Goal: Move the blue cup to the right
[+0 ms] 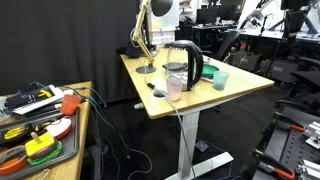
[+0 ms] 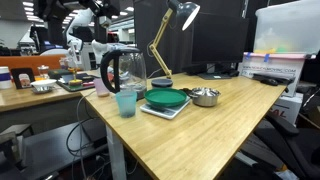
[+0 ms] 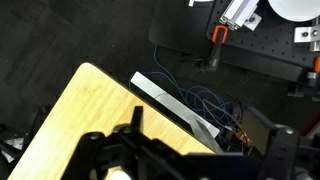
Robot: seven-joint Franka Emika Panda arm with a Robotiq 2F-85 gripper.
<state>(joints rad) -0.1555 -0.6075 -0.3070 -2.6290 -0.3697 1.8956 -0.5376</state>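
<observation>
The blue cup is a small teal cup standing upright on the wooden table, also seen in the other exterior view. It stands close to the clear kettle with a black handle and the pale pink cup. My gripper shows in the wrist view, as dark fingers spread apart with nothing between them. It hangs over a corner of the table, above the edge and the floor. The blue cup is out of the wrist view. I can make out the gripper in the second exterior view, but I can't tell whether it shows in the first.
A green plate on a scale, a metal bowl and a gold-armed desk lamp share the table. A side bench with tools stands nearby. Blue cables lie on the floor below the table edge.
</observation>
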